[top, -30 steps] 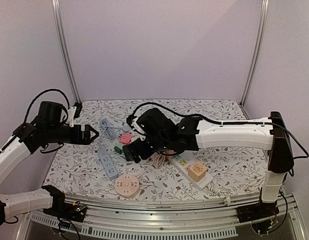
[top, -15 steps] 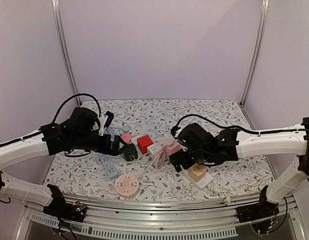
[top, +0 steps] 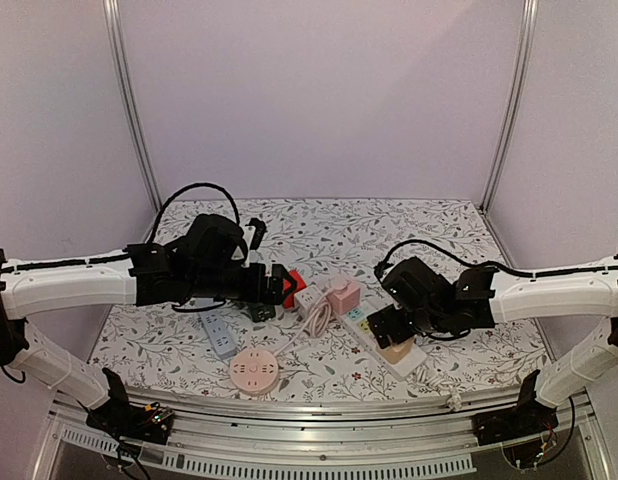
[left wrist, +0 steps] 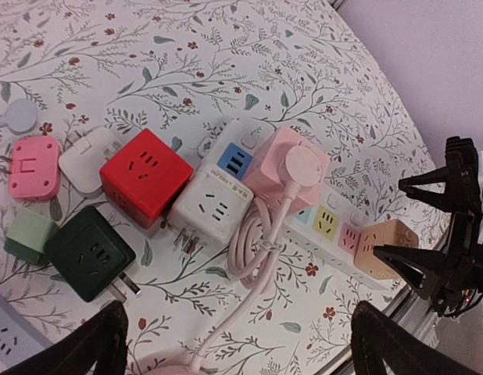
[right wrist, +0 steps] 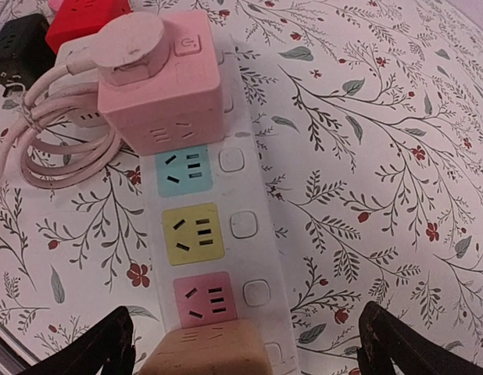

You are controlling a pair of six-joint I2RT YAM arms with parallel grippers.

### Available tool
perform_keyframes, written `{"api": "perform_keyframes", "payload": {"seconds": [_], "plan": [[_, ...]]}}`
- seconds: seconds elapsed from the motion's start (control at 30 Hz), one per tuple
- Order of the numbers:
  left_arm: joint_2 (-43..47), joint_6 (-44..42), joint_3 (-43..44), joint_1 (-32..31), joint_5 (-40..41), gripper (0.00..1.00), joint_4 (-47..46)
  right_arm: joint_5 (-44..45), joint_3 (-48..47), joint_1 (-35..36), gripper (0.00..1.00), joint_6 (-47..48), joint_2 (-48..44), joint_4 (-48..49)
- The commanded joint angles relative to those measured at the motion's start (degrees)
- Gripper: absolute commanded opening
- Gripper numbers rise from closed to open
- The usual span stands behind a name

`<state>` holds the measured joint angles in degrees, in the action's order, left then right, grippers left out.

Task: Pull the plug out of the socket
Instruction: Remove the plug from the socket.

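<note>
Plug (left wrist: 302, 166) judged rigid, light, seated atop cube (left wrist: 266, 173); take its round rim, not limp cord (left wrist: 253, 250). Left pincer (left wrist: 237, 312) and right pincer (right wrist: 243, 312) wide, empty.

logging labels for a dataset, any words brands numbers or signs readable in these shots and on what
Power symbol (a sign, no letters): on the small button atop the pink cube socket.
Faint grey print along the top edge of the white cube adapter: too small and blurred to read.
Power strip and red cube: no word, brand or number that can be made out.
</note>
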<state>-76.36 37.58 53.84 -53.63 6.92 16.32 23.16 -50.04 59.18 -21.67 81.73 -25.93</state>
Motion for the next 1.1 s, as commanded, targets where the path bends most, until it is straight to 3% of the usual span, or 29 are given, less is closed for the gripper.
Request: {"api": "perform_keyframes", "payload": {"seconds": [0.0, 0.47, 0.7, 0.93, 1.07], "plan": [[-1.34, 2.38, 0.78, -1.39, 1.04, 0.97, -3.49, -2.33, 2.42, -0.03, 0.99, -1.15, -1.01, 1.76], [1.68, 3.97, -2.97, -1.39, 0.54, 0.98, -3.68, -5.96, 2.73, -0.09, 0.99, -2.76, 6.01, 3.66], [3.45, 3.92, -4.10, -1.39, 1.16, 0.98, -2.94, -7.42, 1.01, -0.01, 0.88, -2.80, 8.44, 1.31], [3.58, 3.10, -3.31, -1.39, 1.40, 0.99, -1.19, -7.77, 2.05, 0.11, 0.80, -4.80, 4.88, -1.36], [3.42, 2.82, -3.55, -1.39, 1.02, 0.99, -1.43, -7.65, 2.29, 0.37, 0.87, -5.47, 2.65, -2.69]]}}
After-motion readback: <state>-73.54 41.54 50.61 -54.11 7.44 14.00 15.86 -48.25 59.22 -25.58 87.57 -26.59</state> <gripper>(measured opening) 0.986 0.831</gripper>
